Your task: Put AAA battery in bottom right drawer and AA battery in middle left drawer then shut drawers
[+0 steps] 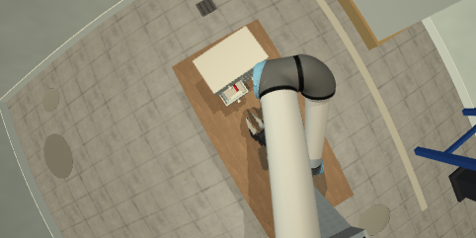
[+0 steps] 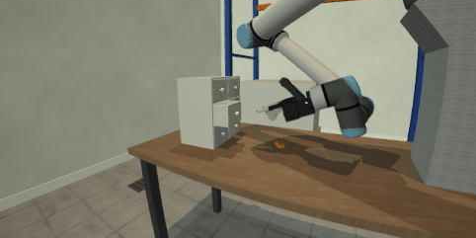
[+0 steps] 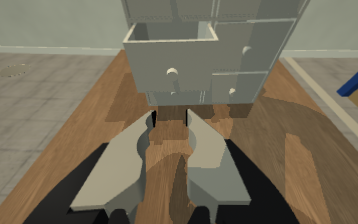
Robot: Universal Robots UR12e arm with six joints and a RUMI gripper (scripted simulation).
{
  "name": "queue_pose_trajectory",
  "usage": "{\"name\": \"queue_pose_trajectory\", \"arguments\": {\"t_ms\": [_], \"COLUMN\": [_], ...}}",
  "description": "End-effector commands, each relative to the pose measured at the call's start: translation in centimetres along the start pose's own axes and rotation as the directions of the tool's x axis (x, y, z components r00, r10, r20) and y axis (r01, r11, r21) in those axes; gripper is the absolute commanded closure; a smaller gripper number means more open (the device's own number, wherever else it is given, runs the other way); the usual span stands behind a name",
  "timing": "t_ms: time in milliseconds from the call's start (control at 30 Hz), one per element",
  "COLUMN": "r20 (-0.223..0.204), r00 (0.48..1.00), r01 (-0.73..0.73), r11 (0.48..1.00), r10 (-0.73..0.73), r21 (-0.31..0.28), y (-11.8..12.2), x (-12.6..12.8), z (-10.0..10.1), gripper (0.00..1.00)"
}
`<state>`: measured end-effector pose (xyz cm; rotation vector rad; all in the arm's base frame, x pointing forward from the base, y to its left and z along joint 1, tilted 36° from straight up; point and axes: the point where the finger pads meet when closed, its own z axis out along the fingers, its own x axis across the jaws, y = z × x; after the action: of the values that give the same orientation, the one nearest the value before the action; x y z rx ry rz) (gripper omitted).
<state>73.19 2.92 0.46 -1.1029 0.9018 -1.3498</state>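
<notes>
End effector: nearly closed, narrow gap, holding nothing (image 1: 250, 117) (image 2: 258, 112) (image 3: 170, 118) | open left middle drawer (image 1: 227, 103) (image 2: 220, 115) (image 3: 147, 62): out from front of chest (image 1: 230, 58) (image 2: 195, 113) (image 3: 265, 37), red item (image 1: 236, 88) inside | knob (image 1: 239, 101) (image 2: 237, 114) (image 3: 172, 73) straight ahead of fingertips, apart; push likely toward chest, along drawer's slide

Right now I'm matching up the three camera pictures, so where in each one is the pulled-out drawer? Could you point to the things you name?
Top: just above left of centre, the open drawer (image 1: 226, 102) (image 2: 220, 116) (image 3: 167, 62) juts from the chest.
Exterior: centre-left, on the chest's front.
Wrist: upper middle, beyond the fingertips.
Shared landmark: the white chest (image 1: 230, 58) (image 2: 196, 110) (image 3: 267, 40).
</notes>
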Motion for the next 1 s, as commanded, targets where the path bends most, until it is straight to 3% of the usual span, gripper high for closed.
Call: {"name": "queue_pose_trajectory", "arguments": {"t_ms": [0, 967], "r20": [0.0, 0.0], "r00": [1.0, 1.0], "r01": [0.0, 0.0], "r11": [1.0, 1.0], "r10": [0.0, 0.0], "r21": [0.0, 0.0], "y": [-0.1, -0.3], "x": [0.0, 0.0], "z": [0.5, 5.2], "gripper": [0.8, 0.8]}}
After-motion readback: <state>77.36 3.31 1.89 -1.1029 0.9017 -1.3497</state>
